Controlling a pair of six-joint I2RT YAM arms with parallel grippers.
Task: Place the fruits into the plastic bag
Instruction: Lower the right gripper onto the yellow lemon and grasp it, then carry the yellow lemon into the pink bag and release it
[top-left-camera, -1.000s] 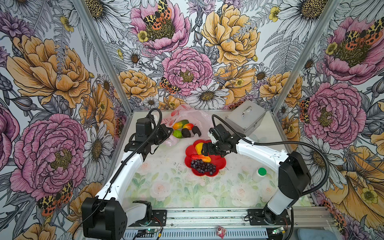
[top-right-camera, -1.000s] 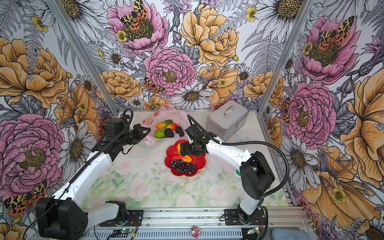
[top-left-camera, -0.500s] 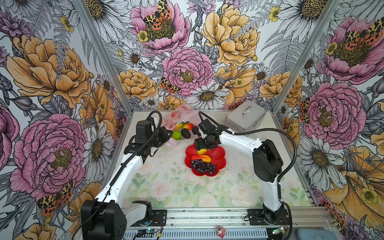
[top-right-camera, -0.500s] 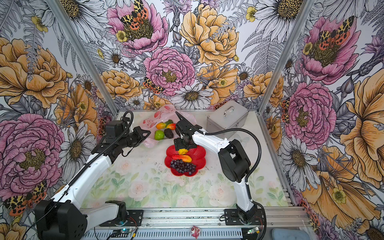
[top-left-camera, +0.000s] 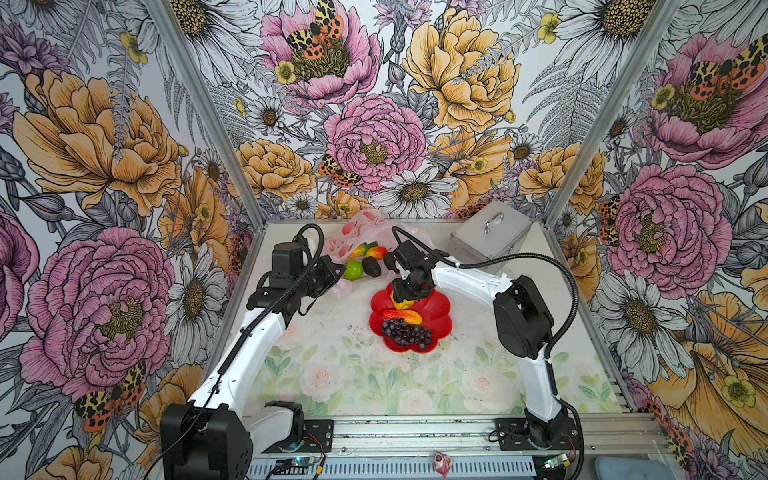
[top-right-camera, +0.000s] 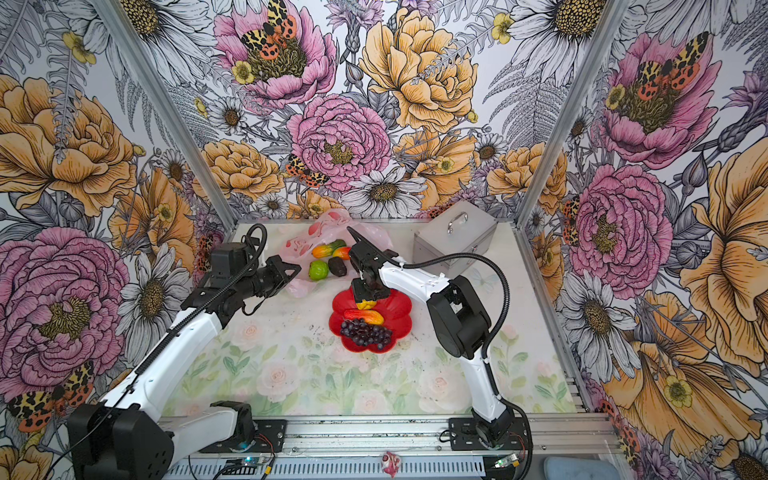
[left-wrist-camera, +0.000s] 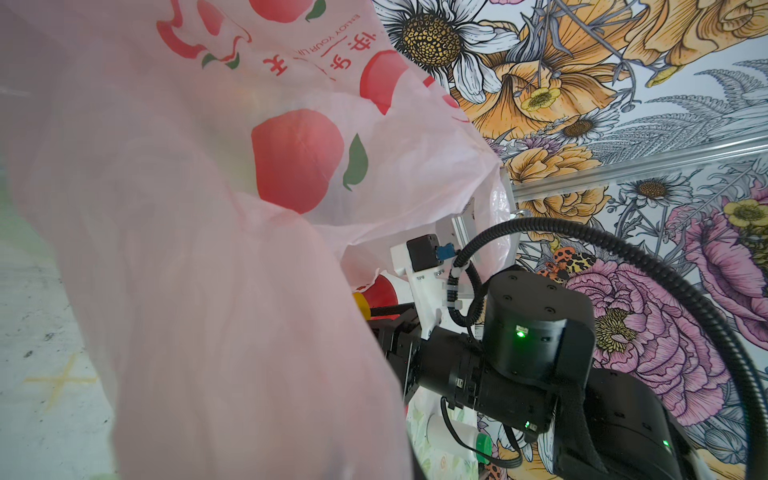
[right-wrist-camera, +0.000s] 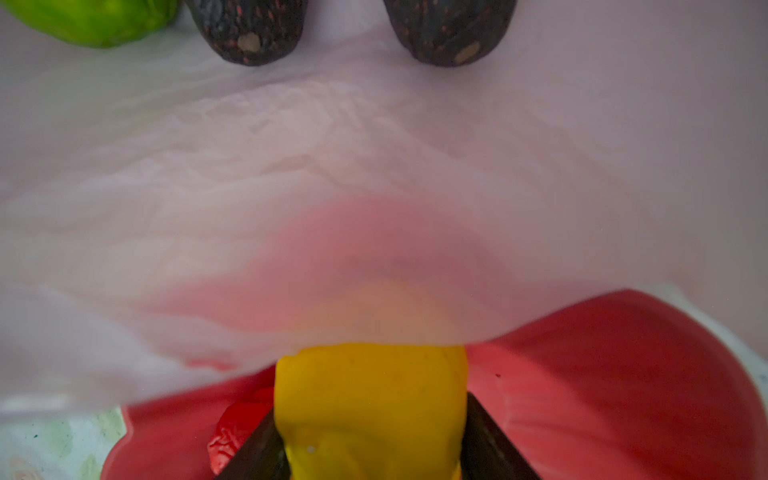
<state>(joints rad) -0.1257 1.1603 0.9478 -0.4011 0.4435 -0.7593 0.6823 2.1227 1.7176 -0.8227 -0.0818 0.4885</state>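
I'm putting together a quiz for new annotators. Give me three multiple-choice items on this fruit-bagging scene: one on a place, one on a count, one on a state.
1. The grape bunch lies on: A. a blue bowl; B. the red flower-shaped plate; C. a wooden board.
2. Dark avocados in the right wrist view: A. one; B. two; C. four.
3. The right gripper has its fingers: A. against both sides of the yellow fruit; B. spread with nothing between; C. clamped on the grape bunch.

Key: 1 B, the purple cluster rests on the plate in both top views. 2 B, two speckled dark ends show side by side. 3 A, a dark finger lies against each flank of the fruit.
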